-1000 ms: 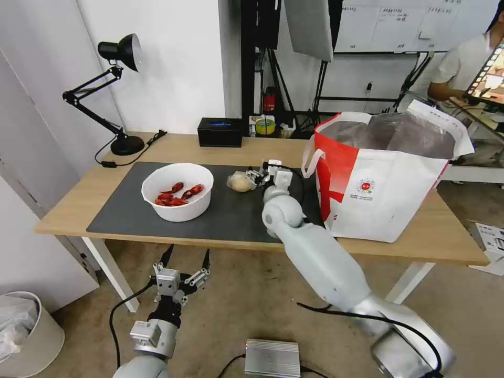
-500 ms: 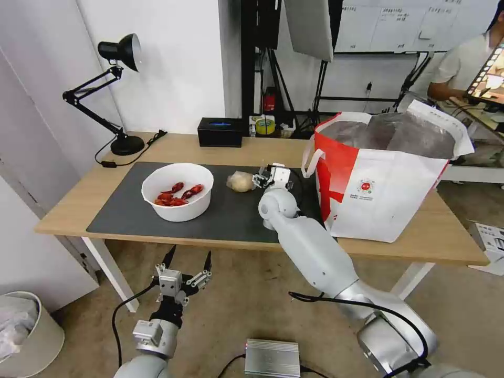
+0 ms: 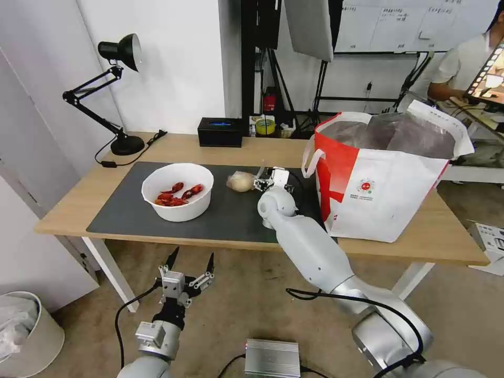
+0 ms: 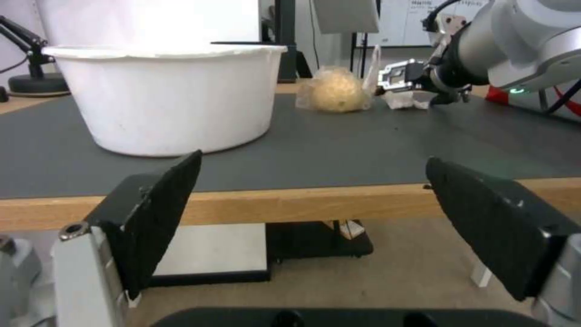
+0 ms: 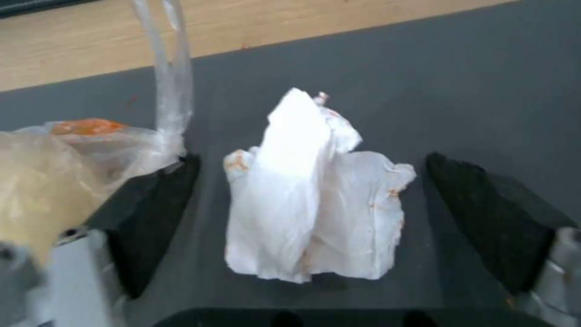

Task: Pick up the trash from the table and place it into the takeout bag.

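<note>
The right gripper is held low over the grey mat on the table, just beside the takeout bag. Its black fingers are spread wide, and the crumpled white tissue is seen lying on the mat between them, not yet pinched. The clear bag with the beige lump is set right next to one finger, and its thin tied top is stuck up beside it. The white bowl with red shells is placed on the mat, further toward the robot's left. The takeout bag is stood open on the right part of the table. The left gripper is kept below the table's front edge, opened wide, with nothing held in it.
</note>
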